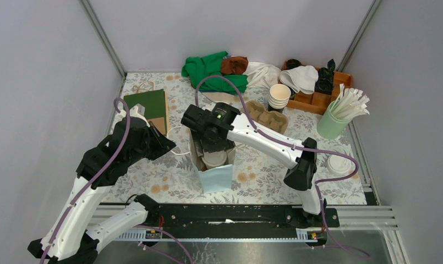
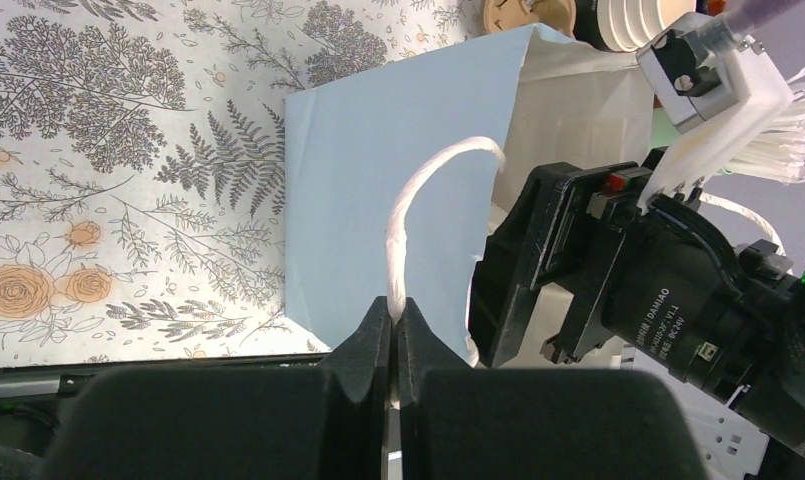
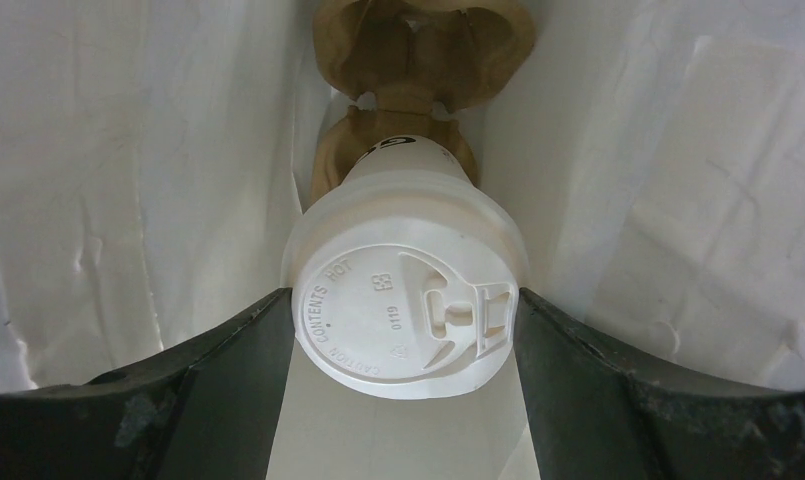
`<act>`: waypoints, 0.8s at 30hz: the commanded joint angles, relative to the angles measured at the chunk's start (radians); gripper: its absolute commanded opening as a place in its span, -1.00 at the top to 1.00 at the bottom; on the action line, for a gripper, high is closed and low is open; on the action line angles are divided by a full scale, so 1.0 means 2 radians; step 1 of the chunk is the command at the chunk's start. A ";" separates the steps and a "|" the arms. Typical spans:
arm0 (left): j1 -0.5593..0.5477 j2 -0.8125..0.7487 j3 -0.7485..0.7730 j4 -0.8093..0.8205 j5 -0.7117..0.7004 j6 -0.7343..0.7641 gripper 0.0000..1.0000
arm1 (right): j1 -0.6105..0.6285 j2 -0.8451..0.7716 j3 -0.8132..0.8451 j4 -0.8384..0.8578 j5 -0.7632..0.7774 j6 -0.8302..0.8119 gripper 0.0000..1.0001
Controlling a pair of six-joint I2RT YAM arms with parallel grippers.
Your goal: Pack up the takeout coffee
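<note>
Clasping the white-lidded pale paper cup (image 3: 406, 285) inside the pale-blue paper bag (image 2: 368, 150) is the right gripper (image 3: 406, 312); the left gripper (image 2: 393, 330) pinches its white cord handle (image 2: 406, 205).

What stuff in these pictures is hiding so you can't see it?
- Right wrist view: the bottom of the takeout coffee, behind its own lid; whether it sits in the pulp tray is unclear.
- Top view: most of the cup, under the right arm and inside the paper bag.
- Left wrist view: the bag's inside, blocked by the right arm.
</note>
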 commanded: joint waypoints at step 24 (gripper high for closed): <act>-0.002 0.004 -0.059 0.121 0.101 -0.005 1.00 | -0.039 -0.058 -0.112 0.048 -0.003 0.053 0.14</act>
